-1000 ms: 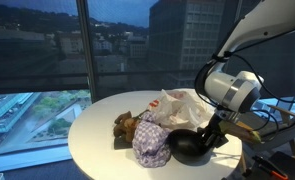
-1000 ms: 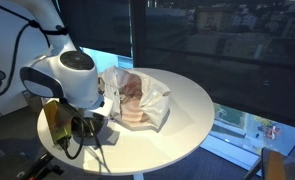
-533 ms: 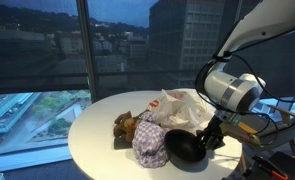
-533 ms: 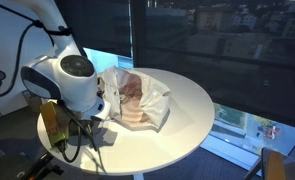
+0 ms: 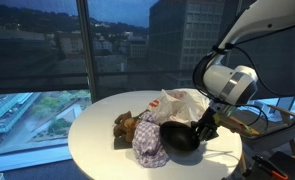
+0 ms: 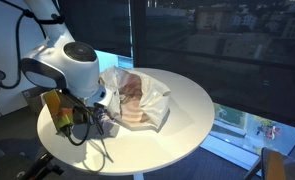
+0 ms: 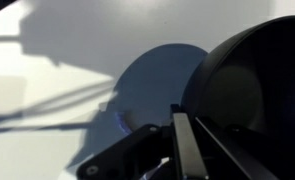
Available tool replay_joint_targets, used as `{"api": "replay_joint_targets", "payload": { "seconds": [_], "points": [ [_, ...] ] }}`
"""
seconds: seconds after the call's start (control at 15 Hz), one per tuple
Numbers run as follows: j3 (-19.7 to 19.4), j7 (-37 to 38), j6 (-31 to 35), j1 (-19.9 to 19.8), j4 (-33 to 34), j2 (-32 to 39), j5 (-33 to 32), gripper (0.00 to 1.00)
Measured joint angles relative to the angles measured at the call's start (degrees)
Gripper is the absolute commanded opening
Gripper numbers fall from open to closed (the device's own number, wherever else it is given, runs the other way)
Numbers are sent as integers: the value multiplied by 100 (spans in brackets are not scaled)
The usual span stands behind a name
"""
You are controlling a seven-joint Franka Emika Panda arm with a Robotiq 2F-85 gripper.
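Above the near edge of the round white desk we see a black bowl held by its rim; the jaws are clamped on that rim, coming in from the side where the arm bends down over the desk. We see the bowl tilted in an exterior view, its hollow turned partly toward the camera; it sits just beside a bundle of patterned cloth and may touch it, though we cannot tell for sure. Behind the bowl lies a crumpled white plastic bag; a brown stuffed toy lies against the far side of the cloth bundle.

From the wrist view we find the bowl filling the right of the picture, dark and round; one of the fingers runs up along its rim. A round shadow falls on the desk just beside the bowl, so the bowl seems to hang clear of the surface.

In an exterior view the arm hides most of the bowl; the plastic bag lies beside it on the desk. A big window with city buildings stands behind the desk.
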Motion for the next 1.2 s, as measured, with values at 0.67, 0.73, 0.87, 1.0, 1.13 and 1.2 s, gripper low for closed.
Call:
{"api": "replay_joint_targets", "payload": {
  "seconds": [0.67,0.73,0.87,1.0,1.13,1.2],
  "points": [
    [-592,1691,30,-715,2,-1375,-1663,1],
    [-684,1799,-69,-872,2,-1477,-1819,1],
    [-857,1958,-321,-1205,0,-1738,-2064,1],
    [-987,2129,-548,-1558,-2,-1998,-2311,1],
    [-1064,2296,-782,-1915,-5,-2175,-2559,1],
    [-1084,2360,-948,-2077,-10,-2206,-2661,1]
  ]
}}
